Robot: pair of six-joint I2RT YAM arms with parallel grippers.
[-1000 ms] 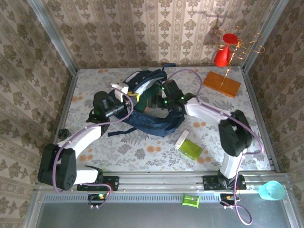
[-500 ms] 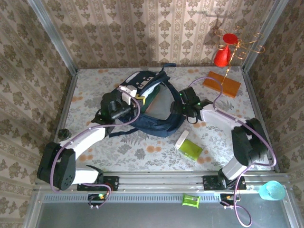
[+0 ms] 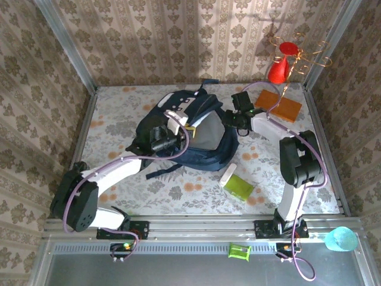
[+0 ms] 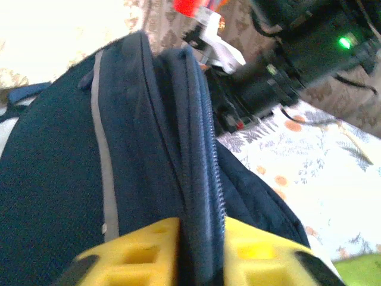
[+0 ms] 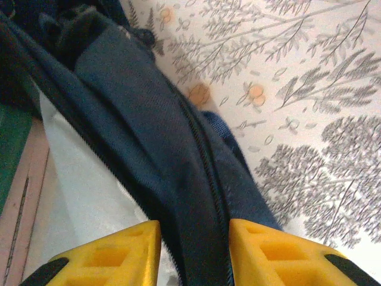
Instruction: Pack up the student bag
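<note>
The student bag [image 3: 205, 156], a dark navy backpack, lies mid-table with its mouth spread and pale lining [image 3: 205, 130] showing. My left gripper [image 3: 180, 123] is at the mouth's left rim. In the left wrist view its yellow fingers [image 4: 137, 250] pinch the zippered edge of the bag [image 4: 53, 179], the left gripper [image 4: 201, 232] shut on it. My right gripper [image 3: 230, 119] sits at the right rim. In the right wrist view the bag's zipper edge [image 5: 137, 119] fills the gap between the fingers of the right gripper [image 5: 195, 232], with white lining [image 5: 77, 196] beside it.
A green pouch [image 3: 239, 187] and a white oblong item [image 3: 228, 174] lie in front of the bag. An orange board [image 3: 278, 105] with a wire stand and red cone [image 3: 278, 70] stands at the back right. A small black object [image 3: 79, 165] sits by the left wall.
The right arm left the bag's inside, swung to its right rim and its fingers narrowed onto the edge. The left arm pulled its rim rightward and slightly to the front; the bag's mouth spread wider.
</note>
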